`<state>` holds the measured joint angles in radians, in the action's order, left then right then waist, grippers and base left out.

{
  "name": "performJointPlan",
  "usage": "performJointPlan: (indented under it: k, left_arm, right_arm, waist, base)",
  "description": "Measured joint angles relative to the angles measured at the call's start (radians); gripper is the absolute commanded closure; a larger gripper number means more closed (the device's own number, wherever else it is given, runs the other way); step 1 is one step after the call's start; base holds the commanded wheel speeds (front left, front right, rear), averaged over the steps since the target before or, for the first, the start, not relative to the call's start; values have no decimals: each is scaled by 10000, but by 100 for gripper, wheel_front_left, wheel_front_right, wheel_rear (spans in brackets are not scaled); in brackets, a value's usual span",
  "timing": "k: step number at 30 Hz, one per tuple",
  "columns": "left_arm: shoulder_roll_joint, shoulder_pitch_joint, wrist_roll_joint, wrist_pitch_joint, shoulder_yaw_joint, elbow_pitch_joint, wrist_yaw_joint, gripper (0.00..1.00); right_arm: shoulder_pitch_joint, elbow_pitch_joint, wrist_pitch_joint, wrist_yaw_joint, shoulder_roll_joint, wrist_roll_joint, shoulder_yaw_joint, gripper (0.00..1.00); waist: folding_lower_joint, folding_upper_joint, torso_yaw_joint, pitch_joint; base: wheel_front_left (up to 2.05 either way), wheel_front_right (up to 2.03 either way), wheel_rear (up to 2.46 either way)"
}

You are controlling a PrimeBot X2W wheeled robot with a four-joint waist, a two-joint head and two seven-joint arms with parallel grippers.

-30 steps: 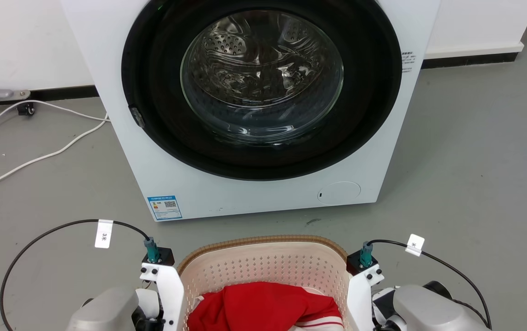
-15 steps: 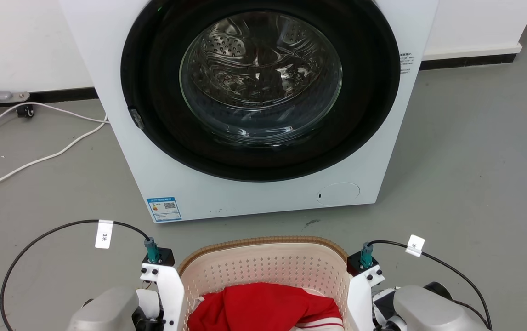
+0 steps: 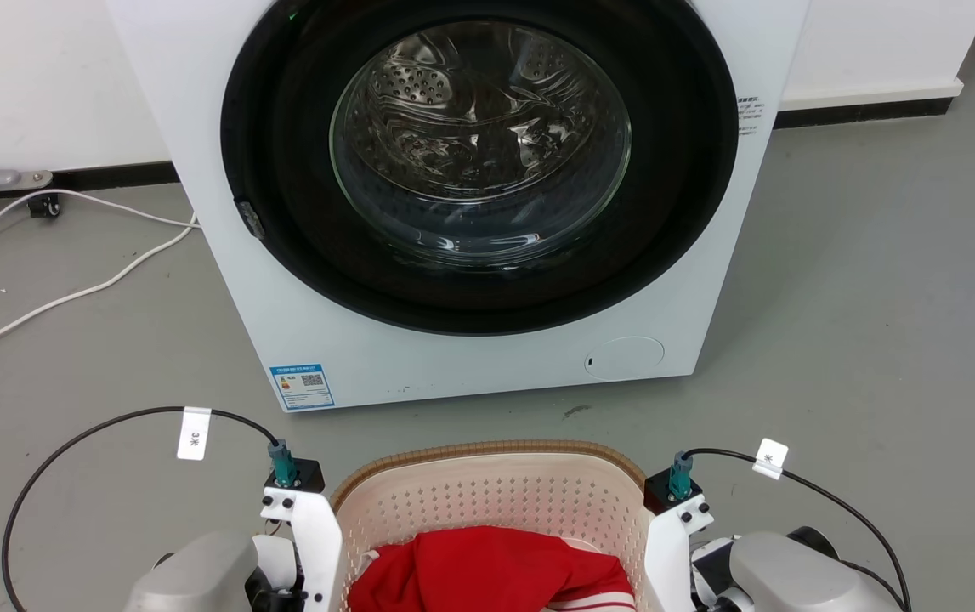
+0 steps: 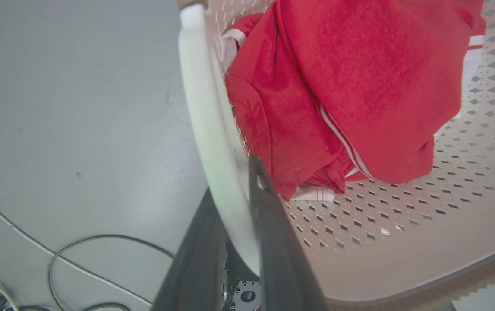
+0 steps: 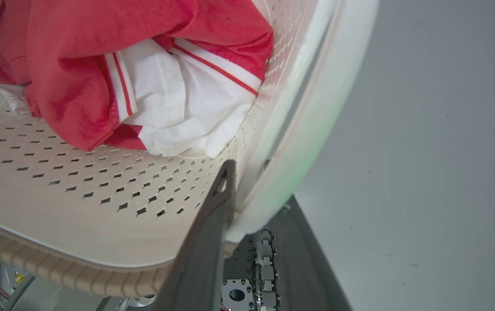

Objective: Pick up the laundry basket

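left tool (image 4: 232,181) and right tool (image 5: 258,183) each pinch a white handle (image 4: 212,129) of the laundry basket (image 3: 487,493), in front of the washing machine (image 3: 470,374), so lift both sides evenly to keep the red clothes (image 3: 487,569) in.

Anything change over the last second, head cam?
Barely. The whole head view drifted slightly, so the camera moved, not the washing machine. The basket sits a touch lower in frame. No grab or release visible: left hand and right hand each straddle a white handle; red clothing inside unchanged.
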<state>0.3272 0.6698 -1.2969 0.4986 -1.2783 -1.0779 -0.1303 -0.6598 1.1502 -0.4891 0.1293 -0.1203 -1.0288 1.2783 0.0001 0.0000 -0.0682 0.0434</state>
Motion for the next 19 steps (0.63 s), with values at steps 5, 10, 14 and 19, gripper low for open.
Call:
performJointPlan:
  k: [5,10,14,19]
  left_arm:
    - [-2,0,0,2,-4,0,0,100]
    - [4,0,-2,4,-8,2,-2,100]
    - [4,0,-13,12,-10,2,-2,100]
    - [4,0,-23,13,-13,8,0,100]
  right_arm:
    - [2,4,-2,0,2,0,0,100]
    - [8,4,-2,0,10,-15,0,100]
    - [16,15,-2,0,13,-17,2,100]
    - [19,46,-2,0,19,-17,0,100]
  waist:
    - [0,0,10,-12]
    - [0,0,24,-28]
    - [0,0,26,-33]
    - [-1,0,25,-32]
  base:
    - [0,0,0]
    - [0,0,0]
    - [0,0,0]
    - [0,0,0]
